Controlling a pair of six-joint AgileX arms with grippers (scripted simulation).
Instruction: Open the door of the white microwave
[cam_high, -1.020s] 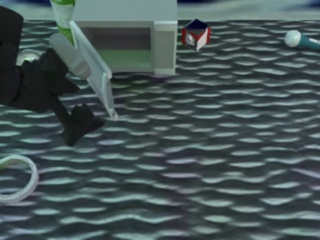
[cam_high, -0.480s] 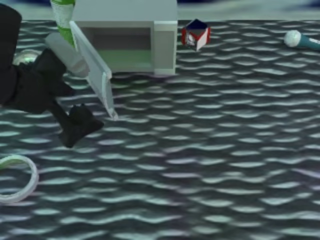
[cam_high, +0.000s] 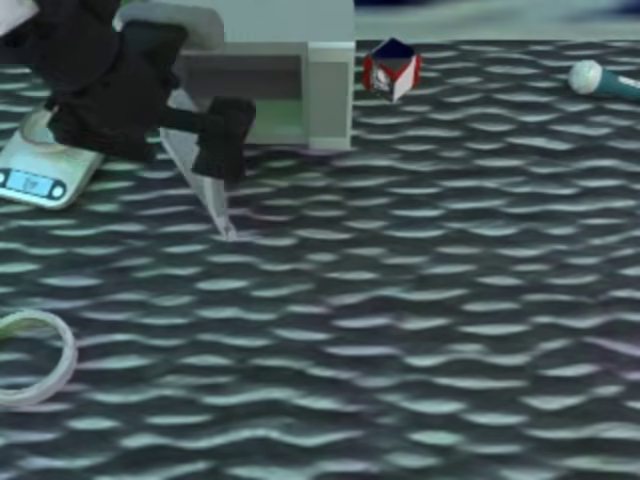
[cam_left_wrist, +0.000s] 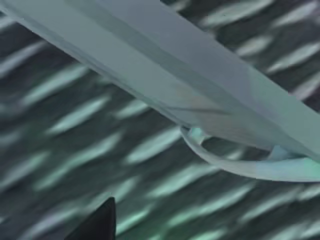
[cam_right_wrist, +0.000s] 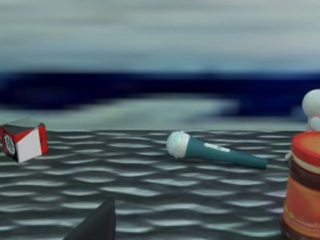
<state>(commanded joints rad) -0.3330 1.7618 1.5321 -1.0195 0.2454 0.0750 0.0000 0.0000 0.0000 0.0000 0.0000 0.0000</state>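
Since the earlier frames, the left arm is swinging from beside the door (cam_high: 212, 195) up over the microwave (cam_high: 330, 90), its gripper (cam_high: 222, 140) now hanging just in front of the opening, above the door. A scale (cam_high: 40, 175) beside the microwave is now showing where the arm was covering it. The microwave is standing at the far edge of the tabletop (cam_high: 400, 330), with the door swung wide toward the near side. Opening looks essentially done; the arm is probably retreating, and the next move is clearing away without knocking the door. Whether the fingers are open I cannot tell; the wrist view is showing only one dark tip, the door's edge and its handle (cam_left_wrist: 240, 165). The arm is hiding the hinge side. The right arm is staying parked out of the top view.
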